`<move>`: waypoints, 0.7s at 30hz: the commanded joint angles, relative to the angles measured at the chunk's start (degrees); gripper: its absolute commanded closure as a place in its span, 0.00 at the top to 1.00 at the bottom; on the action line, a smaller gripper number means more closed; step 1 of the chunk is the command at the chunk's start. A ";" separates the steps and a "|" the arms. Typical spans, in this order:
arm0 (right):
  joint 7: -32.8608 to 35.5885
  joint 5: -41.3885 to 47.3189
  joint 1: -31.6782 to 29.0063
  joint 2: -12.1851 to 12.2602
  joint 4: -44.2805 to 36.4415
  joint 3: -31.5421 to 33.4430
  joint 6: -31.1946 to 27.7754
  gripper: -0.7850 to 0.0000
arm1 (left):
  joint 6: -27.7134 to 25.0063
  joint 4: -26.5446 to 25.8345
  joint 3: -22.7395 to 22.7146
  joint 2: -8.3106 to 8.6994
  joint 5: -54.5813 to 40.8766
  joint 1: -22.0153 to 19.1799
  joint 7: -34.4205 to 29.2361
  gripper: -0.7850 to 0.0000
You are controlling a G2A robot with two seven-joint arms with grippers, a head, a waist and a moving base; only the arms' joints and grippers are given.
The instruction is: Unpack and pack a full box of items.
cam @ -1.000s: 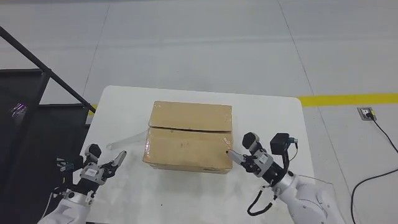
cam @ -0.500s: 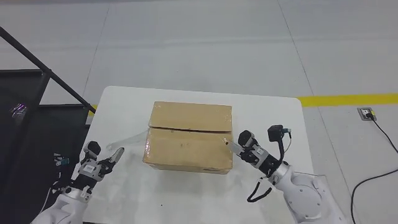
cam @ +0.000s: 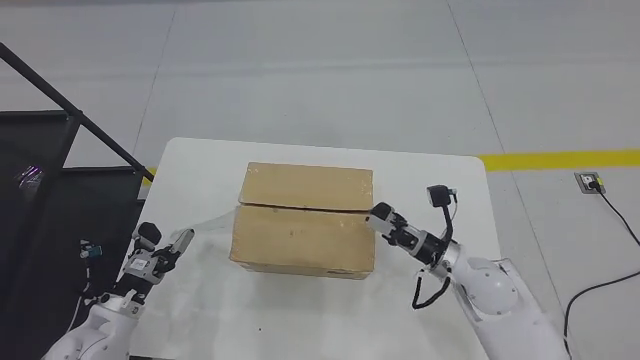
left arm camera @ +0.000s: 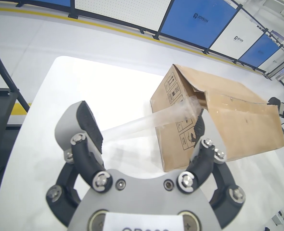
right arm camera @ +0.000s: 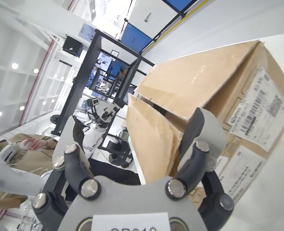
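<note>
The box [cam: 305, 230] sits mid-table [cam: 440, 180], flaps down: opening step. Tape [left arm camera: 161, 118] trails from its seam to the left gripper [left arm camera: 142, 112], fingers wide. The right gripper [right arm camera: 137, 121], also wide, straddles the near flap [right arm camera: 154, 140] (lift it next, probably).

The top camera looks down from above on the white rounded table [cam: 200, 172] and the brown cardboard box [cam: 305, 218]. The left wrist camera faces the box's left end; the right, closer, faces its right end.
</note>
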 commanded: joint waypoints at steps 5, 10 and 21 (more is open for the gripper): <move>9.11 9.49 -0.85 0.77 -1.25 1.34 -4.12 1.00 | 0.27 -0.70 0.68 -0.05 -0.18 -0.24 -0.15 1.00; 20.50 16.41 -2.96 1.76 -5.53 1.61 -7.84 1.00 | -0.51 -1.62 1.31 -0.06 -1.74 -0.62 -1.50 1.00; 30.82 10.04 -7.07 4.00 -14.32 -1.29 -4.95 1.00 | -14.13 -2.88 1.99 0.89 2.88 1.38 -6.06 1.00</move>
